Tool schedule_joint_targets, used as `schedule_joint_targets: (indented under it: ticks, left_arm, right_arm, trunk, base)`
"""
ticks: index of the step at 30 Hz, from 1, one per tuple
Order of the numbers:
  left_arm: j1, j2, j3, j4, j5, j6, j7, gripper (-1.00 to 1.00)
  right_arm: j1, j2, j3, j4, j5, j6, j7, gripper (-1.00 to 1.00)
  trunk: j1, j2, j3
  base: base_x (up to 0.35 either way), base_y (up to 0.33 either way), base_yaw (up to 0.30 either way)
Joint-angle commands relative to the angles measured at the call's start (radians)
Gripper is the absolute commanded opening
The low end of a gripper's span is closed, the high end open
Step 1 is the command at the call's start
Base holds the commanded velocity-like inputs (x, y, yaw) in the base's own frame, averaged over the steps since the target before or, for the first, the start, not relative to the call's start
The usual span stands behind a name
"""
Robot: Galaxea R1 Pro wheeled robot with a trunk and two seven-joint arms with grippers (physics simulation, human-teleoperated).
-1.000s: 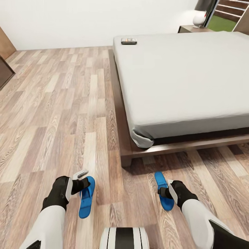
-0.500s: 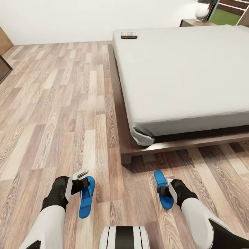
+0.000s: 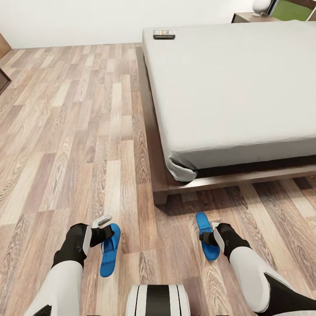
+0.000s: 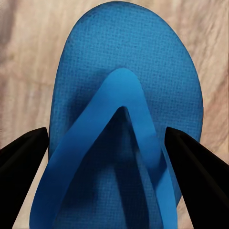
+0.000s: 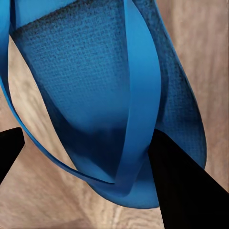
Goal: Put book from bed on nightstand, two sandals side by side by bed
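Presently catalogued, from the claws outward:

Left claw (image 3: 105, 233): clamped on the left sandal (image 3: 109, 249). In the left wrist view its dark fingers (image 4: 21, 152) stand on either side of that sandal (image 4: 126, 124), the blue strap running up between them. Sandal lies lengthwise ahead of the robot; whether it touches the floor (image 3: 66, 145) cannot be told.

Right claw (image 3: 207, 238): clamped on the right sandal (image 3: 206, 237). In the right wrist view one dark finger (image 5: 183, 191) presses the sandal's (image 5: 95, 81) edge, strap arching across the sole, sandal tilted against the planks.

Sandals: both bright blue, well apart from each other, one before each arm, near the foot corner of the bed (image 3: 237, 83).

Arms: black wrists, white forearms, entering from the lower edge of the head view; white-and-black trunk between them.

Floor: brown wood planks, running from the robot to the far white wall (image 3: 87, 19).

Bed: light-grey mattress on a dark wooden frame, to the right ahead of the robot; sheet corner bunched at the near left corner.

Book (image 3: 164, 34): small, dark cover, flat on the mattress at its far left corner, well apart from both claws.

Nightstand (image 3: 250, 17): dark brown, beyond the bed's far right side, a white rounded lamp base (image 3: 261, 6) on top.
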Motion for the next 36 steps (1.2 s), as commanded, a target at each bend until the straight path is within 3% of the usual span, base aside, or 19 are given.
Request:
schedule_joint_targets:
  ticks: [1,32,36]
  left_arm:
    - [-0.001,-0.001,0.006,-0.002,-0.009,0.003,-0.009,-1.00]
    - [-0.001,0.001,0.006,-0.002,-0.009,0.003,-0.009,-1.00]
    - [-0.001,0.001,0.007,-0.002,-0.009,0.003,-0.009,-1.00]
  right_arm:
    - [-0.005,0.001,-0.006,-0.002,0.001,0.006,-0.004,-1.00]
    - [-0.015,0.001,-0.006,0.000,0.002,0.007,-0.023,-1.00]
    - [-0.015,0.001,-0.006,0.000,0.002,0.007,-0.023,-1.00]
  trunk:
    - [0.000,0.000,-0.001]
    - [0.000,0.000,-0.001]
    - [0.002,-0.001,-0.016]
  base:
    - [0.000,0.000,0.000]
    - [0.000,0.000,0.000]
    - [0.000,0.000,0.000]
